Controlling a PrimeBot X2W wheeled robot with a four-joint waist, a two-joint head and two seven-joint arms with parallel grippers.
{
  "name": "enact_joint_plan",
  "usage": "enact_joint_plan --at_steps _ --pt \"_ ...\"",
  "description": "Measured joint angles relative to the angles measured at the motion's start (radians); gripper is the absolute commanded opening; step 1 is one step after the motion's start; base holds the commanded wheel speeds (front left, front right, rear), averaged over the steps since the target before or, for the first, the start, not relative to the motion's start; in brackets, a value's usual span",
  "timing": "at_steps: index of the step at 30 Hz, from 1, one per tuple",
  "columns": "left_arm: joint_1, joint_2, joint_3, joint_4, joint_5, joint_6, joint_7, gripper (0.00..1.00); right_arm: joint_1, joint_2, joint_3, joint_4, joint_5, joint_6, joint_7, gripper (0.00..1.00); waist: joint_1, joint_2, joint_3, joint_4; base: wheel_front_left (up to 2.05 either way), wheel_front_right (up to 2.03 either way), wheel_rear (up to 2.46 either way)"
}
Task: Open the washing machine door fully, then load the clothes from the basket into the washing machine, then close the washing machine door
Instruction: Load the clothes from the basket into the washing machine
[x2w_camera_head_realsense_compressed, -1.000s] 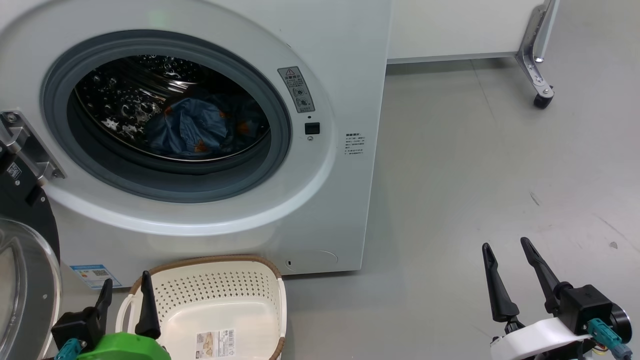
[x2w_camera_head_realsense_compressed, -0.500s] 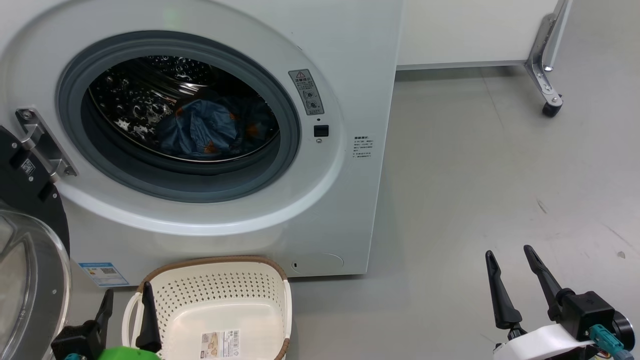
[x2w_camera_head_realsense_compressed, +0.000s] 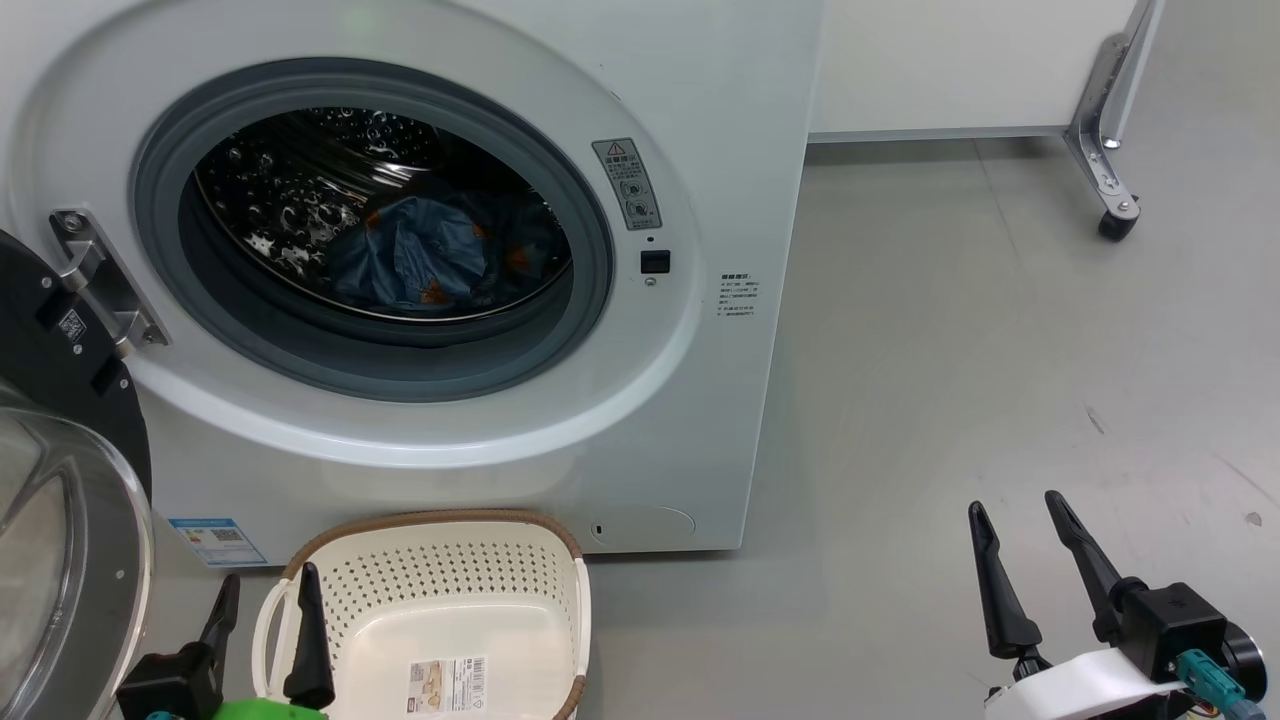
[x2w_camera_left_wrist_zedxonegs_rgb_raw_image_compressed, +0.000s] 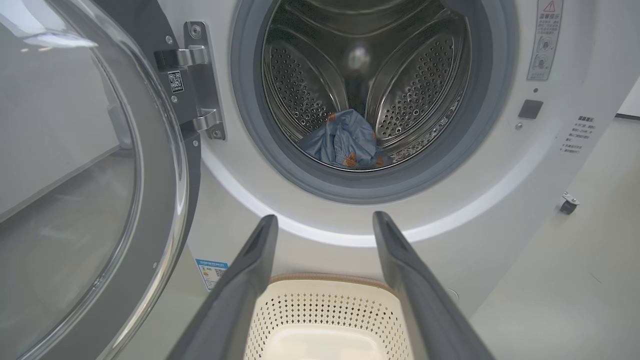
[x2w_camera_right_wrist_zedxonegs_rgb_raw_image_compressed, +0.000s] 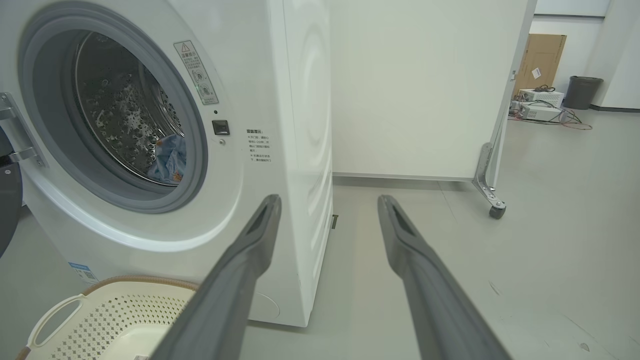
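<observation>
Head view turned a little to the robot's left against a second ago, with the washing machine (x2w_camera_head_realsense_compressed: 720, 420), the basket (x2w_camera_head_realsense_compressed: 440, 575) and the floor all set further right in frame, and more of the washing machine door (x2w_camera_head_realsense_compressed: 70, 520) showing at the left edge. Reads as a move of the camera, not of the things.

No change in the grippers. Low at the lower left, the left gripper (x2w_camera_head_realsense_compressed: 268, 578), at the basket's left side, fingers spread wide and empty. Low at the lower right, the right gripper (x2w_camera_head_realsense_compressed: 1013, 503), over bare floor and well apart from the machine, likewise spread and empty.

Light blue clothes (x2w_camera_head_realsense_compressed: 420, 255) bunched at the bottom of the steel drum (x2w_camera_head_realsense_compressed: 290, 200), behind the grey gasket. Basket on the floor just before the machine's foot, bare inside but for its label sticker. Door swung out wide on its hinge (x2w_camera_head_realsense_compressed: 100, 275), left of the opening.

Points, by judgement, to loading done and only the closing left. Turn toward the door probably sets up that step, with the left gripper the nearer one for pushing the black rim round to its latch. Cannot tell whether that rim clears the basket on the way.
</observation>
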Motion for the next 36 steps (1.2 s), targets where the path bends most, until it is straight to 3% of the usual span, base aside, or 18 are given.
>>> enact_joint_plan --at_steps 36 --pt "0.036 0.000 -0.009 -0.041 0.003 0.016 0.000 1.00 0.000 0.003 0.003 -0.001 0.000 0.000 0.000 1.00 0.0000 0.0000 0.003 -0.007 -0.10 0.10 0.00"
